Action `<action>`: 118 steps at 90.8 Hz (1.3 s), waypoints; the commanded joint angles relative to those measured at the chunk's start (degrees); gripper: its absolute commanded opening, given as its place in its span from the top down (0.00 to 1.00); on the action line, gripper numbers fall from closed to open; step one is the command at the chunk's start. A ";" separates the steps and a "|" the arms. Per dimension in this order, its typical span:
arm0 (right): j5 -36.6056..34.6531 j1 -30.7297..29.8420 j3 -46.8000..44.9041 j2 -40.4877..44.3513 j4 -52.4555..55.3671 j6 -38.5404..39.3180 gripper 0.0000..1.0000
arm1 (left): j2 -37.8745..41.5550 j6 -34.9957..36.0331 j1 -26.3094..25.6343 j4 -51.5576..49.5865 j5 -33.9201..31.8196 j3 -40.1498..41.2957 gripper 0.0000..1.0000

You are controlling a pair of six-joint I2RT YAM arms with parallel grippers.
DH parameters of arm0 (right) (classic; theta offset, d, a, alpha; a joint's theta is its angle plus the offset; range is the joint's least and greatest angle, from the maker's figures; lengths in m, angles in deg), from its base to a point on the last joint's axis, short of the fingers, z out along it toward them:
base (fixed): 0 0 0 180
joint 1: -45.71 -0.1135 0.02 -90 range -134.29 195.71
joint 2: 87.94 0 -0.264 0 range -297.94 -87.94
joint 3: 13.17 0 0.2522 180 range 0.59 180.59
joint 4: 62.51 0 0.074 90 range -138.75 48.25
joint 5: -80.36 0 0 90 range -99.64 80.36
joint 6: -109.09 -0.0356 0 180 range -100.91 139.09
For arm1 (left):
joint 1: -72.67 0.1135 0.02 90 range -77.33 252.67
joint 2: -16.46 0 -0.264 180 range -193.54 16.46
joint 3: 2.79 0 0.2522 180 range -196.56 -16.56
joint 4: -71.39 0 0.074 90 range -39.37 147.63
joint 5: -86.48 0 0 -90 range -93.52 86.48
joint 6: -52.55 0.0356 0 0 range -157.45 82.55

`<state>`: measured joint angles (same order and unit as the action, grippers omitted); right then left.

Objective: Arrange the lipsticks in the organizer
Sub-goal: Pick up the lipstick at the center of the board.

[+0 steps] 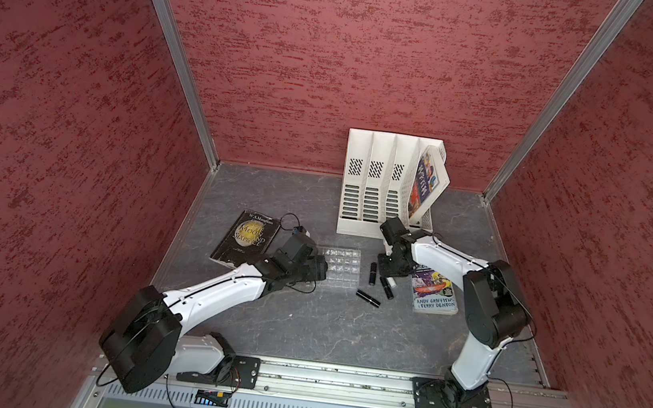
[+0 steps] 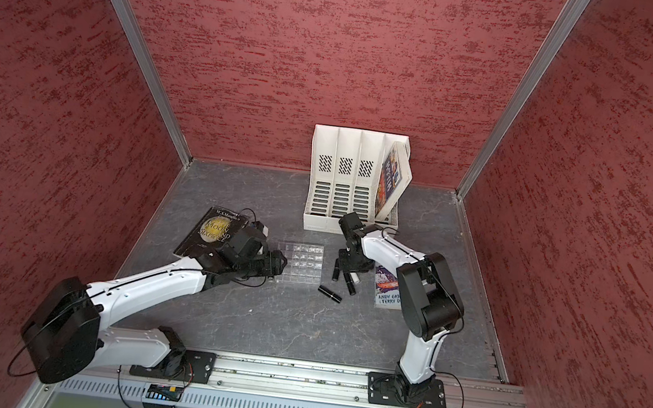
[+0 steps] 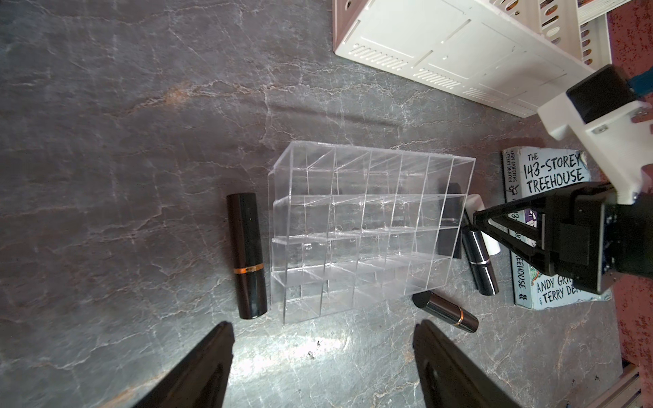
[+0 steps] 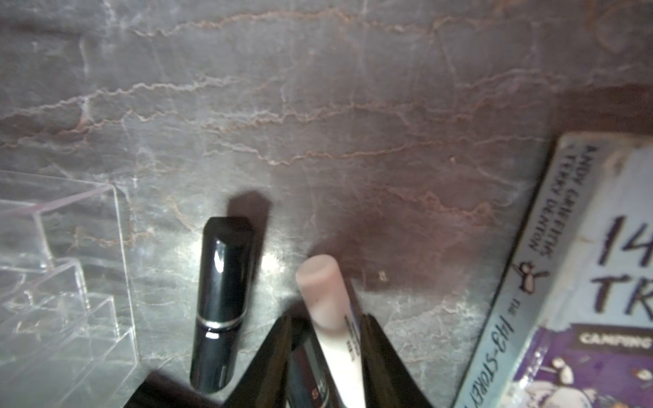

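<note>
The clear organizer [image 1: 338,267] [image 2: 301,263] [image 3: 364,226] lies mid-table, its cells empty. My left gripper [image 1: 319,269] [image 3: 323,328] hovers open at its left side with nothing between the fingers. One black lipstick [image 3: 247,254] lies along the organizer's left wall. To the organizer's right lie other black lipsticks [image 1: 372,272] [image 1: 368,297] [image 4: 221,300]. My right gripper [image 1: 388,275] [image 4: 327,321] points down there, its jaws closed around the white lipstick [image 4: 332,318] with a black tube [image 4: 311,371] pressed beside it.
A white slotted file rack [image 1: 381,186] holding one book [image 1: 425,183] stands at the back. A dark book [image 1: 245,237] lies left of my left gripper. A pale blue book [image 1: 434,292] [image 4: 583,282] lies right of the lipsticks. Red walls enclose the table.
</note>
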<state>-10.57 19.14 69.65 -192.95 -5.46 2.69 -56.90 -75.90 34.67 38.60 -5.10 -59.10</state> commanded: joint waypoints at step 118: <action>0.71 2.57 1.68 -2.82 -2.22 -1.12 0.65 | -1.16 2.65 -3.40 3.70 1.68 -4.62 0.18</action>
<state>-10.00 21.22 71.42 -194.18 -6.80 2.01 -57.71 -74.61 32.22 39.81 -4.62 -61.92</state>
